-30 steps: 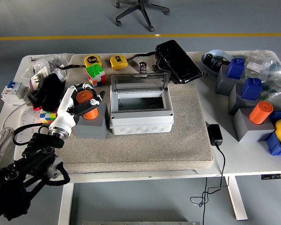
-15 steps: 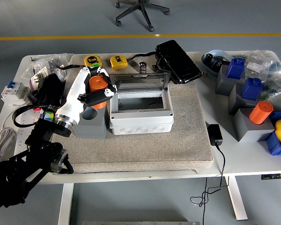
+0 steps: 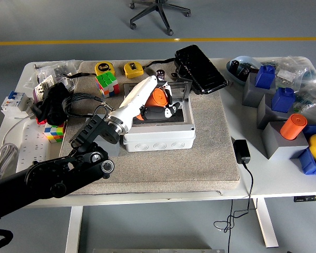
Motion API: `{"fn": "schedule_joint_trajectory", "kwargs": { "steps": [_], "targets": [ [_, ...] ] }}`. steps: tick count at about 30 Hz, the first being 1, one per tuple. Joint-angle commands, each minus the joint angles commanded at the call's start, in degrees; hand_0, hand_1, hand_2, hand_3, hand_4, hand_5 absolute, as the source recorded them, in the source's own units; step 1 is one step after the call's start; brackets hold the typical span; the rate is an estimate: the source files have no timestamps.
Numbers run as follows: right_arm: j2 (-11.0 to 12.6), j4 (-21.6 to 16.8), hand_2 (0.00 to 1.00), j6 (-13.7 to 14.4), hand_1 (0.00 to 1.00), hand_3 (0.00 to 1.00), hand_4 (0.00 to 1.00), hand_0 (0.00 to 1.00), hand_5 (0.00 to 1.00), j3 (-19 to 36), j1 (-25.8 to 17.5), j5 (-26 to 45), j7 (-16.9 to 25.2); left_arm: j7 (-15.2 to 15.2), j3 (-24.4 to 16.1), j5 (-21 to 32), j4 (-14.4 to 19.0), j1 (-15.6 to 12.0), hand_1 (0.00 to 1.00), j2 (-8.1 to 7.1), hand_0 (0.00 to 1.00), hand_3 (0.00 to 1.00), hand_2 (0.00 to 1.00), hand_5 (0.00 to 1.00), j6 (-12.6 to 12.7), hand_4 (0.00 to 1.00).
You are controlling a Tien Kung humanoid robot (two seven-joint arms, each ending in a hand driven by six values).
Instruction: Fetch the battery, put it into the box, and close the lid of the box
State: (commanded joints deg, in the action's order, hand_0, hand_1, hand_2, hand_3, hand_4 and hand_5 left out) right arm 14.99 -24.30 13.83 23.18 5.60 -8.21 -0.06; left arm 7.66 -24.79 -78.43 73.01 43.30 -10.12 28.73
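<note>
Step in hand: carry, battery about to go in.

Near: white tabletop [image 3: 284, 182], bare beige mat [image 3: 200, 158] in front of box, free room there.

Middle: left hand [image 3: 160, 104] curled round orange cylinder battery [image 3: 158, 98], over open grey plastic box [image 3: 159, 129].

Next: lower clear of front wall, release.

Far: clear hinged lid [image 3: 182, 90] upright behind, black case [image 3: 200, 68] close beyond, swing room tight.

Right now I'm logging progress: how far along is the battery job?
Fetched: the left hand grips the orange battery, holding it over the open grey box. In hand: carrying it across. Left: lowering it inside, releasing it and closing the lid, which stands raised.
</note>
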Motion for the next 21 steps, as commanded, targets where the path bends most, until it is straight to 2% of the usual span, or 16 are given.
{"fn": "schedule_joint_trajectory", "kwargs": {
  "steps": [9, 10, 15, 16, 21],
  "targets": [
    [0.21, 0.02, 0.594, -0.02, 0.628, 0.558, 0.901, 0.606, 0.464, -1.31, 0.17, 0.36, -0.03, 3.96, 7.06, -4.68, -7.33, 5.62, 0.114, 4.75, 0.194, 0.192, 0.085, 0.002, -0.76, 0.302],
    [0.22, 0.02, 0.592, 0.00, 0.628, 0.558, 0.899, 0.605, 0.463, -1.39, 0.21, 0.38, -0.04, 4.22, 7.58, -5.06, -8.09, 6.03, 0.126, 5.18, 0.202, 0.199, 0.098, 0.002, -0.79, 0.528],
    [0.36, -0.17, 0.592, 0.14, 0.628, 0.558, 0.899, 0.605, 0.463, -1.55, 0.33, 0.20, 0.02, 5.17, 10.83, -6.37, -12.81, 8.15, 0.126, 7.48, 0.202, 0.199, 0.098, 0.002, -1.23, 0.528],
    [0.39, -0.18, 0.592, 0.15, 0.629, 0.559, 0.899, 0.604, 0.462, -1.61, 0.31, 0.21, 0.02, 5.20, 11.25, -6.52, -13.34, 8.37, 0.129, 7.71, 0.210, 0.203, 0.100, 0.002, -1.29, 0.854],
    [0.44, -0.19, 0.592, 0.10, 0.629, 0.559, 0.899, 0.604, 0.462, -1.76, 0.07, 0.21, -0.03, 5.10, 13.12, -6.14, -15.71, 9.01, 0.129, 8.65, 0.210, 0.203, 0.100, 0.002, -1.79, 0.854]
  ]
}}
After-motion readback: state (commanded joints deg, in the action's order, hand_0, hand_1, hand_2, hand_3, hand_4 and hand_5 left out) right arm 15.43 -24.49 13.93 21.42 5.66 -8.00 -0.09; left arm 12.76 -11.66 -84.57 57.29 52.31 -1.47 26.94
